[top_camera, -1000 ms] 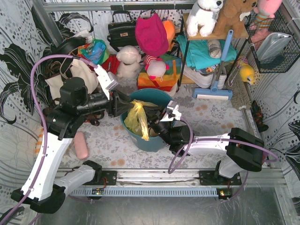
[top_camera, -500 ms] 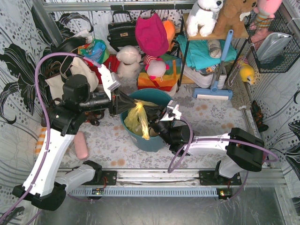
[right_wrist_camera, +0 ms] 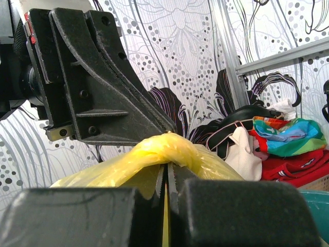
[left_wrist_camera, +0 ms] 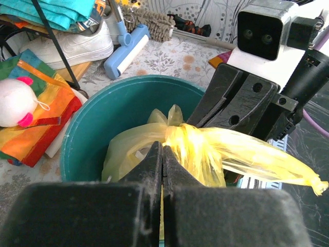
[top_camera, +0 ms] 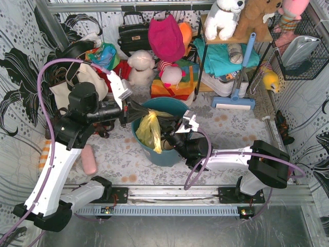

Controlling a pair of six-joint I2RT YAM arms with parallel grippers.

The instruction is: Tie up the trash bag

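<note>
With the left gripper point(left_wrist_camera: 162, 150), pinched the trash bag point(left_wrist_camera: 205, 149) at its bunched neck, jaws tight together on the film; with the right gripper point(right_wrist_camera: 167, 170), clamped it from the opposite side, likewise closed on a yellow sliver. Sat in the teal bin point(top_camera: 169, 157), between both arms. Looked thin, crinkly, yellow-green, drawn into a twisted tail. Crowded behind by a cream tote point(top_camera: 85, 77), a pale plush toy point(top_camera: 140, 66) and a blue brush point(top_camera: 241, 77). Could not make out the bag's lower part behind bin wall and fingers.
</note>
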